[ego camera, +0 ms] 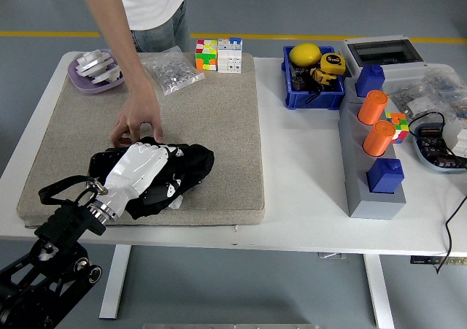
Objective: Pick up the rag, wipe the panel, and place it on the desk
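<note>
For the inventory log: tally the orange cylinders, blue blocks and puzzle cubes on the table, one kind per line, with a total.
Orange cylinders: 2
Blue blocks: 2
Puzzle cubes: 3
Total: 7

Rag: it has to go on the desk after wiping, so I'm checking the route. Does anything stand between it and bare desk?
Nothing visible does. The left hand presses the rag on the panel; bare desk lies right of the mat. A person's hand holds the panel's far edge.
</note>
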You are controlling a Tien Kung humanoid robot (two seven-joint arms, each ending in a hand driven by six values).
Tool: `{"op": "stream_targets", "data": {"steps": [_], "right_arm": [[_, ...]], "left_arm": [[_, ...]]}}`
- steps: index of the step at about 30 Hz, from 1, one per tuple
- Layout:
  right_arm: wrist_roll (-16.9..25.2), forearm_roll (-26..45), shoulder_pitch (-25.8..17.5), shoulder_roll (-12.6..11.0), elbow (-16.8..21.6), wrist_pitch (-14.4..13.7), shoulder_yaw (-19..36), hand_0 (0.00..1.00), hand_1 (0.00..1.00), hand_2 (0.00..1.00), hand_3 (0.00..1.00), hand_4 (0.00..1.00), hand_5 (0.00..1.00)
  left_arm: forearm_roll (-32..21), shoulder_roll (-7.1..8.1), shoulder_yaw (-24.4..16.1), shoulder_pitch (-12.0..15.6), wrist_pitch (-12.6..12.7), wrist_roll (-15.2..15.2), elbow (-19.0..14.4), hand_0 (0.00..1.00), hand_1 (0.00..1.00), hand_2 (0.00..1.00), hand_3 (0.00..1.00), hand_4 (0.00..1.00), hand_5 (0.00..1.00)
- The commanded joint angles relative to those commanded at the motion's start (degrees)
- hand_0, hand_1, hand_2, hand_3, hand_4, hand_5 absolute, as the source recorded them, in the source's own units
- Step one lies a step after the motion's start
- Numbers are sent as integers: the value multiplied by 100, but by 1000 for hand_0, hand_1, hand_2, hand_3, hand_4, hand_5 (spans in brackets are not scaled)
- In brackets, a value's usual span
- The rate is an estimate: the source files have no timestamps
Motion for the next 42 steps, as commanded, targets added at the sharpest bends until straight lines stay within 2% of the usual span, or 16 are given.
{"op": "stream_targets", "data": {"steps": [14, 32, 42], "right_arm": [[-12, 36, -17, 4, 0, -20, -49, 757, 625, 677, 607, 998, 507], [-6, -69, -25, 2, 0, -13, 72, 758, 625, 677, 607, 998, 509], [-9, -55, -28, 2, 0, -23, 72, 758, 626, 677, 607, 998, 508]], "left_arm": [[0, -34, -142, 46, 4, 5, 171, 255, 311, 538, 512, 333, 2], [0, -14, -1200, 330, -54, 38, 481, 257, 316, 542, 518, 350, 2], [0, 72, -1645, 545, -43, 38, 412, 255, 319, 542, 518, 350, 2]]}}
